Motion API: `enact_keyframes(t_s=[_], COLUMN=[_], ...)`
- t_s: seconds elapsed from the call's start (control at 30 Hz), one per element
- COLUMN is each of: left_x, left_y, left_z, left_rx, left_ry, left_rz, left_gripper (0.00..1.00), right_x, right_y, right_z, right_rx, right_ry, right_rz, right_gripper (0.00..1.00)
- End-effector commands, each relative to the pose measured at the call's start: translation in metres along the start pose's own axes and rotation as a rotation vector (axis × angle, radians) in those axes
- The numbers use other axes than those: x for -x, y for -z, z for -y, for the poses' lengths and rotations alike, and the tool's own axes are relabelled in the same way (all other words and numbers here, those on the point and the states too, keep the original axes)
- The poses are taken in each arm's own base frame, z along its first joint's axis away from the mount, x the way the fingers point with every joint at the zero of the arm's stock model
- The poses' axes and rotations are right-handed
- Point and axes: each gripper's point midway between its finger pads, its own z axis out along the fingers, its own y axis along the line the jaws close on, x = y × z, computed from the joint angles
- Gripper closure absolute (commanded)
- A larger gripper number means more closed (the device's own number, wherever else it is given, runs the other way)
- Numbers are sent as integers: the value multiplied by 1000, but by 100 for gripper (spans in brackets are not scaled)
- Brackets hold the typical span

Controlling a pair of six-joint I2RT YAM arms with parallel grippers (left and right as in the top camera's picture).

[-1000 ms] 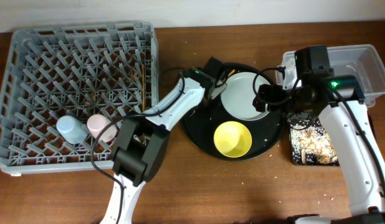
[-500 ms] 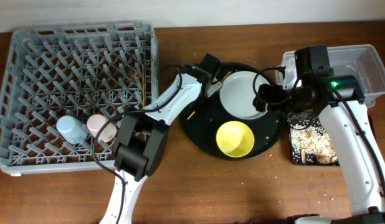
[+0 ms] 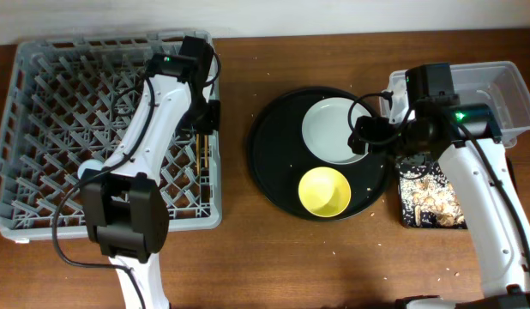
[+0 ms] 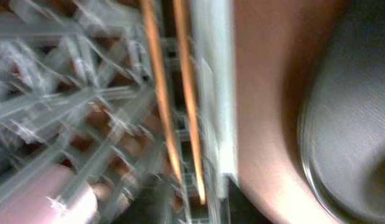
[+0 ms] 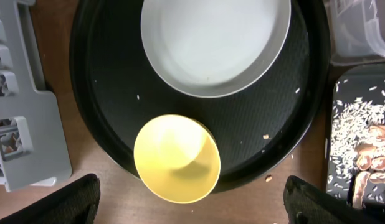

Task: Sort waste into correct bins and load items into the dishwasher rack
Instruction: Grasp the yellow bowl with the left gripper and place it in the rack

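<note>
My left gripper is over the right edge of the grey dishwasher rack, opening at one end of the wooden chopsticks, which run along the inside of that edge. The left wrist view is blurred. A light-blue cup and a pink cup are in the rack. My right gripper is open and empty above the pale plate and yellow bowl.
Plate and bowl sit on a large round black tray with a few crumbs. A clear tub and a shallow black tray holding food scraps stand at the right.
My left arm has swung from the round black tray over to the rack's right edge, carrying one of the chopsticks with it. The right arm has not moved.
</note>
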Motion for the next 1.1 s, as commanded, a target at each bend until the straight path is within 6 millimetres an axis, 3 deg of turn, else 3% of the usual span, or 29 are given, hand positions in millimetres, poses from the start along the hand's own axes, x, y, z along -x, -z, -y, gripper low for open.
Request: enact_keyframes(t_s=[0.0,0.03,0.1,0.2,0.3,0.33,0.37,0.47,0.53,0.57,0.6,0.63,0.67,0.77,0.83,0.87,0.97,1.0,1.07], left_x=[6,-6,-28,-75,-101,-107,-112,-102,-92,-69,-43,-22,-17,-37,-39,-39,-31,-25,-10], left_y=[81,97,72,2,-69,-83,-89,-87,-77,-51,-14,38,96,163,167,158,116,100,54], left_z=[61,94,131,191,201,206,211,222,217,188,141,67,-22,-148,-188,-206,-254,-262,-260], left_rx=[-363,-479,-477,-488,-425,-435,-441,-466,-468,-391,-242,-8,315,986,1199,1265,1313,1294,1197], left_ry=[-78,-144,-228,-365,-328,-305,-302,-296,-278,-218,-139,-20,103,274,386,420,516,512,433], left_rz=[108,104,34,-46,-38,-28,-23,32,48,86,165,275,408,491,521,497,414,388,320], left_gripper=[47,47,47,47,49,55,70,95,100,100,100,100,100,100,100,100,100,100,100], right_x=[0,1,7,10,7,7,7,7,7,7,7,7,7,7,7,7,6,6,6], right_y=[0,0,3,10,11,11,11,11,11,11,11,11,11,11,11,11,11,11,11], right_z=[-1,2,24,52,54,54,54,54,54,54,54,54,54,54,54,54,54,54,54], right_rx=[-4,-18,-83,-94,-98,-98,-98,-98,-98,-98,-98,-98,-98,-99,-99,-99,-99,-99,-100], right_ry=[2,0,-146,-264,-267,-267,-267,-267,-267,-267,-267,-267,-267,-267,-267,-267,-268,-268,-268], right_rz=[1,5,32,37,25,25,25,25,25,25,25,25,25,25,25,25,21,22,21], right_gripper=[5,5,2,1,2,2,1,2,2,2,1,2,2,2,2,2,1,2,2])
